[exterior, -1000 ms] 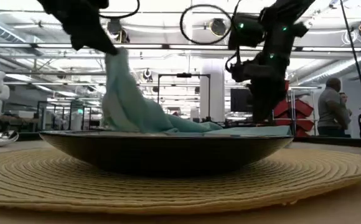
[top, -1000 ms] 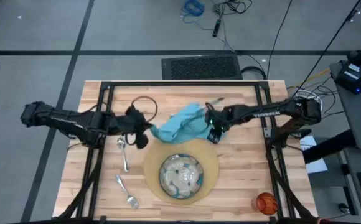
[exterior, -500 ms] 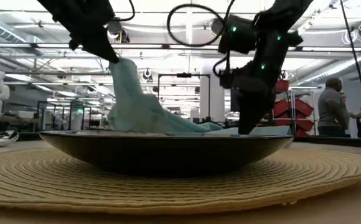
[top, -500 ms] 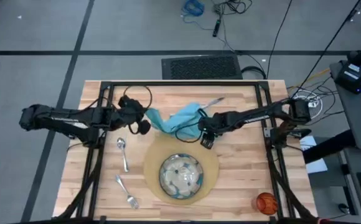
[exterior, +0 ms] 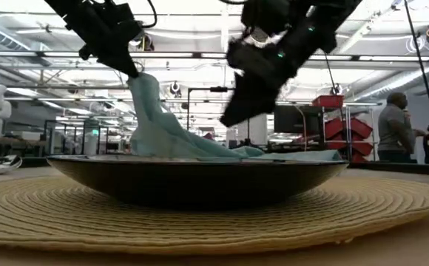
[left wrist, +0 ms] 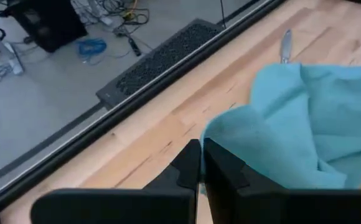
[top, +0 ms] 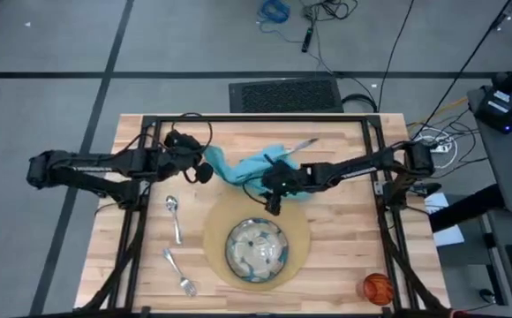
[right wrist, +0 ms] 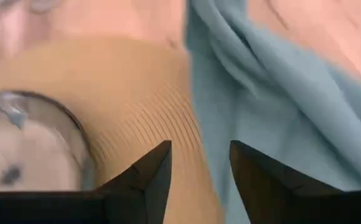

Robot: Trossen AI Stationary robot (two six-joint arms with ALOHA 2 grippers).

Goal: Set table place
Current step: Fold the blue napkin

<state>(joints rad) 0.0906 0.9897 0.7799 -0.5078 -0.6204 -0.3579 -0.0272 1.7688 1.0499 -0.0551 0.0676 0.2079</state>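
High view: over the last second the right gripper point(top: 274, 187) has slid leftward across the table point(top: 344, 256), from the napkin's right end to its near edge, just beside the placemat point(top: 302, 238). The left gripper point(top: 205, 166) has stayed roughly in place, holding the napkin's corner. The cloth's long axis now runs left to right behind the dish point(top: 256, 249), its pinched corner pointing left. This looks like spreading, so folding or placing is not yet done. Fork point(top: 178, 272) and spoon point(top: 175, 217) lie left of the placemat, the knife point(top: 304, 143) behind the napkin, the cup point(top: 377, 288) at the near right corner.

Low view: the napkin rises to a peak under the left gripper point(exterior: 129, 68); the right point(exterior: 233, 117) hangs above it.

Left wrist view: fingers point(left wrist: 190, 163) together, clamped on a napkin corner.

Right wrist view: fingers point(right wrist: 152, 168) apart, empty, over the napkin and placemat edges.
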